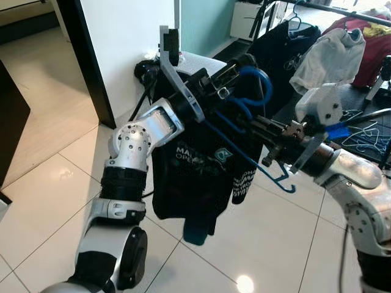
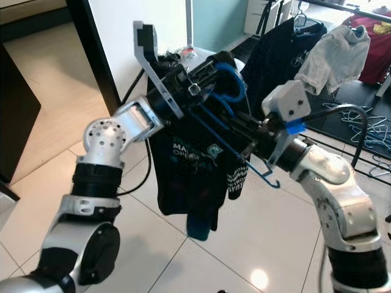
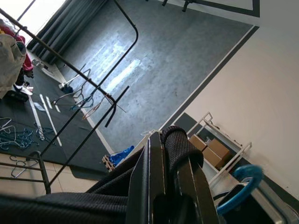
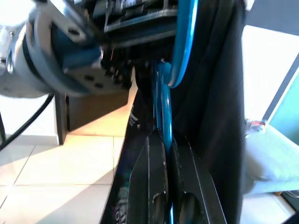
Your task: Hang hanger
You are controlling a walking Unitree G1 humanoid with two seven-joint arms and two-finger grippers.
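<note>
A blue plastic hanger (image 1: 255, 84) is only partly in a black printed shirt (image 1: 186, 177), held in the air between my two arms. My left gripper (image 1: 231, 72) is shut on the shirt's black fabric (image 3: 180, 142) at the collar, right beside the hanger's hook (image 3: 241, 183). My right gripper (image 1: 260, 129) comes in from the right and is shut on the hanger's blue bar (image 4: 164, 100), just below the hook. The shirt hangs down between both arms and leaves the hanger's right end in view.
A clothes rail (image 2: 342, 8) at the back right holds a black garment (image 1: 278, 43), a white one (image 1: 333, 55) and a red one (image 1: 366, 36). Loose hangers (image 1: 366, 137) lie on the dark mat below. A white wall (image 1: 122, 43) with a dark frame (image 1: 91, 67) stands on the left.
</note>
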